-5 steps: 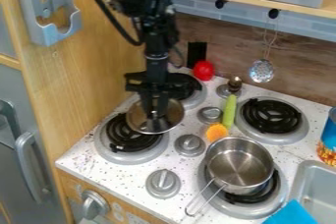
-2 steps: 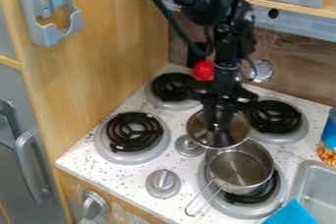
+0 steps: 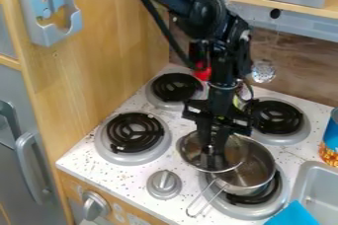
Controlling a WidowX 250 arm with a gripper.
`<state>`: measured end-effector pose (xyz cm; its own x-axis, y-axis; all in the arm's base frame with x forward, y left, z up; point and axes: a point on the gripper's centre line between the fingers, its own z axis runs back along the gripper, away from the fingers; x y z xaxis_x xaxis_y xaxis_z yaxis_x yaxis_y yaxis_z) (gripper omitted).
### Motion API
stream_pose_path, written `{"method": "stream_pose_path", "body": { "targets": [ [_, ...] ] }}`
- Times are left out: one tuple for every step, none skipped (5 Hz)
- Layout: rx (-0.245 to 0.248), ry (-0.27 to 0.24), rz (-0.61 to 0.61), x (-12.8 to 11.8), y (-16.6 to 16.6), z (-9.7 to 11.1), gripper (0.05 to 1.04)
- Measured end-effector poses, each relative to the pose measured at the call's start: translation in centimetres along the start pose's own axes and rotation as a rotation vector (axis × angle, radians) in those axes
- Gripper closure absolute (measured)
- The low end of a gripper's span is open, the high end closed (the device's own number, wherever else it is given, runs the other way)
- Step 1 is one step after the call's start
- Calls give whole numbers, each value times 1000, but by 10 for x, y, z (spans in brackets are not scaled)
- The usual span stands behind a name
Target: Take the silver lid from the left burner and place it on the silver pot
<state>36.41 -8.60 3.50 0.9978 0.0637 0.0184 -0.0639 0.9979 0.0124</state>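
Observation:
Low over the front right burner area, the black gripper (image 3: pixel 213 162) hangs pointing down, shut on the knob of a round lid with a metal rim. That lid (image 3: pixel 192 151) overlaps the left and upper-left part of the pot's opening in the view; whether its rim touches the pot I cannot tell. The silver pot (image 3: pixel 256 175) stands upright on the front right burner, its wire handle toward the front left.
Bare burners lie at the front left (image 3: pixel 135 132), back left (image 3: pixel 177 87) and back right (image 3: pixel 276 117). A red object (image 3: pixel 203 73) is behind the arm. At the right are a can (image 3: pixel 332 140), the sink (image 3: pixel 318 182) and a blue item (image 3: pixel 294 215).
From above the front left burner, the gripper has carried the lid right to the pot. Over the last moment it has come lower and a little toward the front left.

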Motion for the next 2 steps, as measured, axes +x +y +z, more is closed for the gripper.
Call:
{"method": "stream_pose_path", "body": {
  "targets": [
    [-4,-11,-28,-3,-14,1,765],
    [-6,-14,-52,-6,-27,1,765]
  ]
}}
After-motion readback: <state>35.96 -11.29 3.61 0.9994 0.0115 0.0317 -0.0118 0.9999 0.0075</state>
